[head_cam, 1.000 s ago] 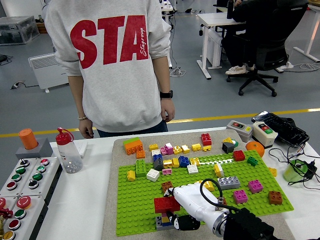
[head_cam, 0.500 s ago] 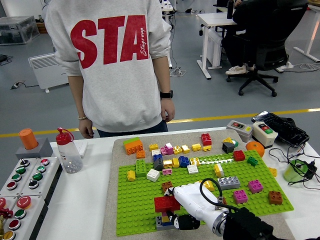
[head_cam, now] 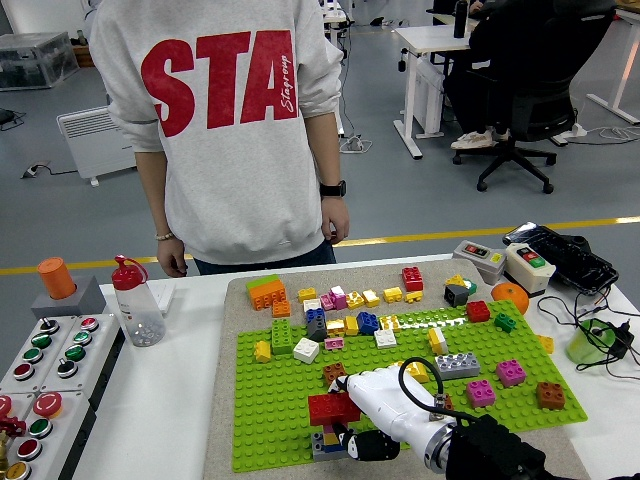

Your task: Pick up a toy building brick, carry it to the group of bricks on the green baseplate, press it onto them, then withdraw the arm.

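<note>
My right hand (head_cam: 352,420) comes in from the lower right over the green baseplate (head_cam: 268,420). Its white palm and black fingers are closed on a red brick (head_cam: 328,407), which it holds on top of a small stack of bricks (head_cam: 326,441) near the plate's front edge. Many loose bricks lie along the plate's far side, among them a green brick (head_cam: 282,335), a blue brick (head_cam: 367,322) and a grey brick (head_cam: 456,365). My left arm is out of view.
A person in a grey sweatshirt stands at the far side, hands (head_cam: 336,220) hanging down, off the table. A bottle (head_cam: 134,301) and a button panel (head_cam: 40,378) are at the left. Switch boxes (head_cam: 505,262), an orange ball (head_cam: 510,296) and cables lie at the right.
</note>
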